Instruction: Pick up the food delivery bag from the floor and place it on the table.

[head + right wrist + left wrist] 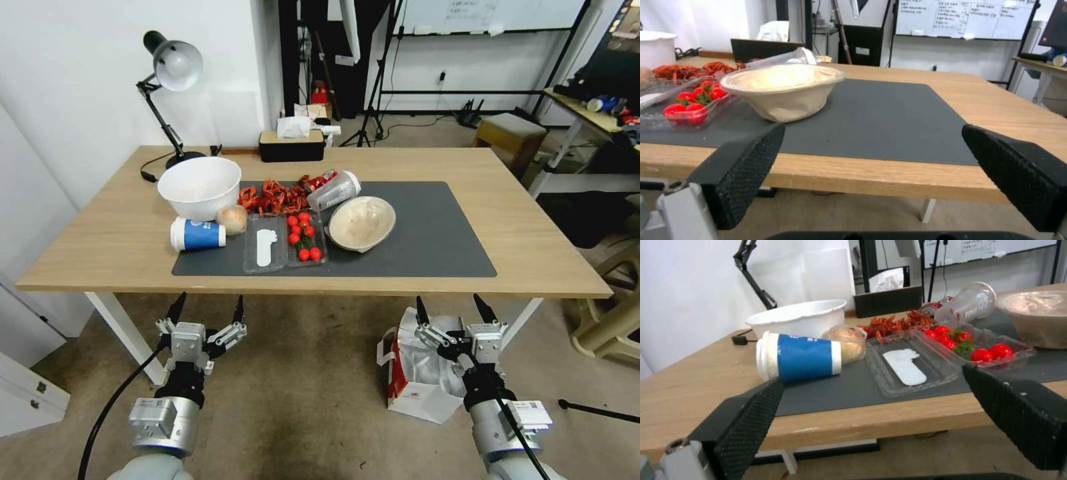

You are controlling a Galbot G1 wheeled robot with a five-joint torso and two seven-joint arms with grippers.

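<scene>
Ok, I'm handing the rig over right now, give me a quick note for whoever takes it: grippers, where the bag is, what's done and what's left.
Left gripper: open, holding nothing, hanging in front of the table's near edge, above the floor.
Right gripper: open, holding nothing, above the bag.
Bag: on the floor by the table's near right leg, mouth open, not gripped.
Table: food clutter covers the left half of the mat; its right third is bare.
Done: nothing lifted.
Left: grasp the bag, lift it, set it on the table.
</scene>
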